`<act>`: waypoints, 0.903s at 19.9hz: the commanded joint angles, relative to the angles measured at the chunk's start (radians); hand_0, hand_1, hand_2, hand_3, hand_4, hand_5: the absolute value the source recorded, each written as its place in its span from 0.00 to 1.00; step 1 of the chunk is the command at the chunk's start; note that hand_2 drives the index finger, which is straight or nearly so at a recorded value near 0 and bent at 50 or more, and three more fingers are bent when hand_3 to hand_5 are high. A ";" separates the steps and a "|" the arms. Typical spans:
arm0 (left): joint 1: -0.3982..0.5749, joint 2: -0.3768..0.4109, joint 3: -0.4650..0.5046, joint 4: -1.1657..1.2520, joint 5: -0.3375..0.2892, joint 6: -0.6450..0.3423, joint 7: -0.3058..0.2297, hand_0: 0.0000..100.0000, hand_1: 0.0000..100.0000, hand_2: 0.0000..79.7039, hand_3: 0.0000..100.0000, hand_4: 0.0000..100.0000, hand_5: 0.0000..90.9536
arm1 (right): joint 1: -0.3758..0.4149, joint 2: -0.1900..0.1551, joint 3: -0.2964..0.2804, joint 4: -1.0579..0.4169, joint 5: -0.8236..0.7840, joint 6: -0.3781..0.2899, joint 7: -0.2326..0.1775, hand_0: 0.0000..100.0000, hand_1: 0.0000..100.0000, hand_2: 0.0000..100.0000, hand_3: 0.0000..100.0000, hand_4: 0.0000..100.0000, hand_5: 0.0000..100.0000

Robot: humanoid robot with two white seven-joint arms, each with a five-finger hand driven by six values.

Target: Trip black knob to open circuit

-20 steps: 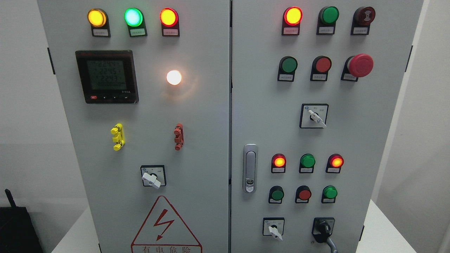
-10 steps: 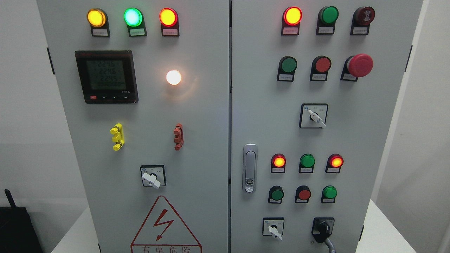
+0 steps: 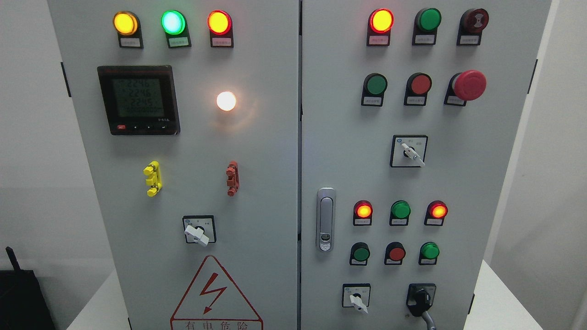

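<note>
We see the black knob (image 3: 421,299) low down on the right door of a big grey cabinet (image 3: 275,183), near the bottom right corner, and a grey cable (image 3: 429,320) hangs from just under it. Just to its left sits a small white switch (image 3: 357,300) in a black square. Above these two are three round buttons in a row, green (image 3: 361,253), red (image 3: 396,253) and green (image 3: 429,250). Over them glow two red lamps (image 3: 363,210) with a dark green lamp (image 3: 400,210) between them. A silver door handle (image 3: 326,219) stands upright at the left edge of this door. Higher up is another white switch (image 3: 409,151), and near the top right a big red mushroom button (image 3: 468,85) sticks out. On the left door we find a black meter (image 3: 138,99) with a lit screen, a bright white lamp (image 3: 226,101) to its right, and yellow, green and red lamps along the top. Below the meter are a yellow clip (image 3: 152,178) and a red clip (image 3: 232,178), then a white switch (image 3: 199,231), then a red warning triangle (image 3: 215,293) with a lightning bolt. We cannot see our hands at all, so we cannot tell if the fingers are spread or curled.
</note>
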 commanded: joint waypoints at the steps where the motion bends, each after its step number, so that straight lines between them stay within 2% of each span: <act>1: -0.002 0.000 0.002 0.000 0.001 -0.003 0.000 0.12 0.39 0.00 0.00 0.00 0.00 | -0.021 0.006 0.039 -0.042 0.000 -0.013 0.022 0.00 0.00 0.12 1.00 1.00 1.00; 18: -0.002 0.000 0.002 0.000 0.002 -0.003 0.000 0.12 0.39 0.00 0.00 0.00 0.00 | -0.019 0.006 0.056 -0.062 -0.001 -0.013 0.019 0.00 0.00 0.12 1.00 1.00 1.00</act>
